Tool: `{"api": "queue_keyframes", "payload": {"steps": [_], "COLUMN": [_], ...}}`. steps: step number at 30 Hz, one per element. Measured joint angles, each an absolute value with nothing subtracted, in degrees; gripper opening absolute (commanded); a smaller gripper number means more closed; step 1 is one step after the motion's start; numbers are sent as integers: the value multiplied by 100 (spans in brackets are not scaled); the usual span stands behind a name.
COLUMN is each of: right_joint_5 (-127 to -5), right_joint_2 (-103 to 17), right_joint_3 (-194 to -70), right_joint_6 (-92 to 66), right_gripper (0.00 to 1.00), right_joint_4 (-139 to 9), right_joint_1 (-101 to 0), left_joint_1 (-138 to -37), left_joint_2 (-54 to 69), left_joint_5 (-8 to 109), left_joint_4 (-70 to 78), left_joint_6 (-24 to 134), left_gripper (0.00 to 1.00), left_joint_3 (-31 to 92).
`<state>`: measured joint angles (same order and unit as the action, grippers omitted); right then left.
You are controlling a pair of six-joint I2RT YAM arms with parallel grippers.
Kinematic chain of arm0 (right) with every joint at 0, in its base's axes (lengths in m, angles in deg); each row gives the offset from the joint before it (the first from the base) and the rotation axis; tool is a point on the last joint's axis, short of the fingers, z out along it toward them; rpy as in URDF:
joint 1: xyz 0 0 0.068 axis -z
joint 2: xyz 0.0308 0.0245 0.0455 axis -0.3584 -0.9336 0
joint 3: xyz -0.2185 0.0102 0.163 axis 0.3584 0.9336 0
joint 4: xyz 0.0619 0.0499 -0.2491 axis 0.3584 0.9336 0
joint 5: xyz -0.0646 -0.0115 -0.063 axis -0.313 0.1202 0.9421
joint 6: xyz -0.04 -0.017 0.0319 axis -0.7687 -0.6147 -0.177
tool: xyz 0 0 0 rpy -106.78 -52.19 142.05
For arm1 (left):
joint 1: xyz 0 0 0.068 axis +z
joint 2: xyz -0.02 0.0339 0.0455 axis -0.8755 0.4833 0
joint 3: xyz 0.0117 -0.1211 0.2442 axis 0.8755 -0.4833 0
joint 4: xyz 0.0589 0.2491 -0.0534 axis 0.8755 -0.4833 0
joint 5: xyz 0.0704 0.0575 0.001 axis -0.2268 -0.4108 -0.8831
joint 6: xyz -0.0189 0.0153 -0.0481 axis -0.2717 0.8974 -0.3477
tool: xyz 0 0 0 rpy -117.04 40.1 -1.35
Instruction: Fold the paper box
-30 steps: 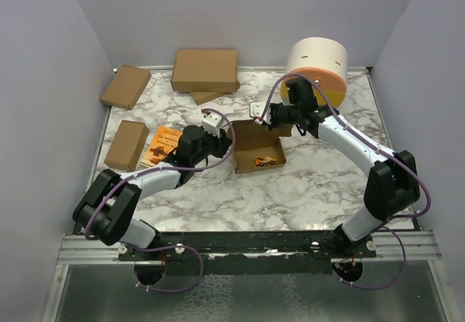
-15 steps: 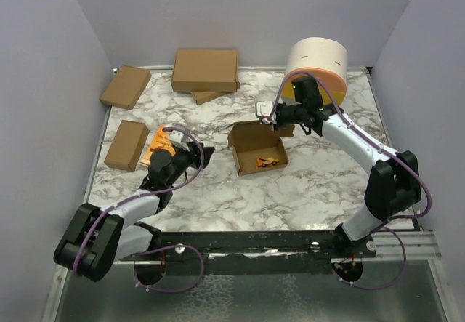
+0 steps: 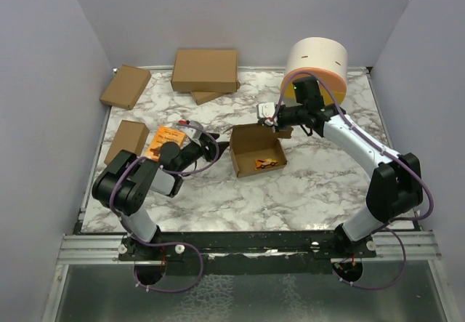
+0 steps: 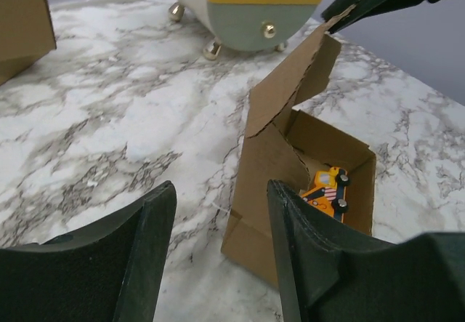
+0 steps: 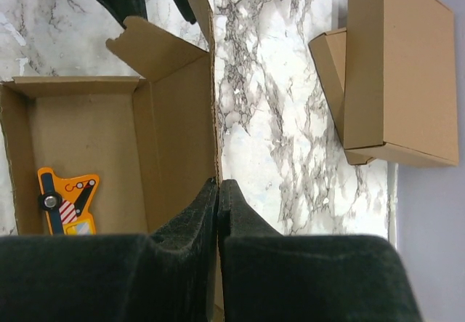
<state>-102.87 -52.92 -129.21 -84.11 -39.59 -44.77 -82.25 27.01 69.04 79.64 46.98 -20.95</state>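
Observation:
The paper box (image 3: 251,147) stands open on the marble table, an orange toy truck (image 3: 265,163) lying inside it. My right gripper (image 3: 278,123) is shut on the box's raised back lid; in the right wrist view its fingertips (image 5: 211,191) pinch the lid's edge beside the box (image 5: 87,133). My left gripper (image 3: 216,147) hovers open just left of the box, apart from it. Seen from the left wrist, the left gripper (image 4: 221,191) holds nothing, and the box (image 4: 269,162) with the truck (image 4: 327,190) sits right ahead.
A round white and yellow drum (image 3: 316,64) stands at the back right. Closed brown cartons lie at the back (image 3: 205,70) and along the left (image 3: 126,86) (image 3: 127,142). An orange printed booklet (image 3: 165,142) lies behind the left gripper.
My left gripper opened wider and folded its arm; it now points at the box's left side. The right gripper kept its pinch on the lid.

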Motion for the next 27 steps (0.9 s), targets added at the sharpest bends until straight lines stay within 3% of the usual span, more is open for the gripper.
{"api": "queue_keyframes", "payload": {"steps": [6, 21, 23, 27], "right_joint_5": [-10370, -10785, -10842, -10906], "right_joint_2": [-5283, -5193, -5161, -5045], "right_joint_3": [-12912, -12741, -12715, -12606], "right_joint_6": [-8408, -8612, -8684, -8782], "right_gripper": [1, 2, 9, 36], "right_joint_4": [-3956, -3771, -3672, -3552], "right_joint_1": [-4477, -4466, -4466, -4464], "left_joint_1": [-8251, -8249, -8249, -8216], "left_joint_2": [3272, 4100, 4131, 4131], "left_joint_5": [7417, 8248, 8359, 8517], "left_joint_4": [8879, 8997, 9000, 9006], "left_joint_6": [4722, 4960, 5004, 5072], "left_gripper": [57, 48, 48, 48], "left_joint_3": [-1905, -1525, -1533, -1547]}}
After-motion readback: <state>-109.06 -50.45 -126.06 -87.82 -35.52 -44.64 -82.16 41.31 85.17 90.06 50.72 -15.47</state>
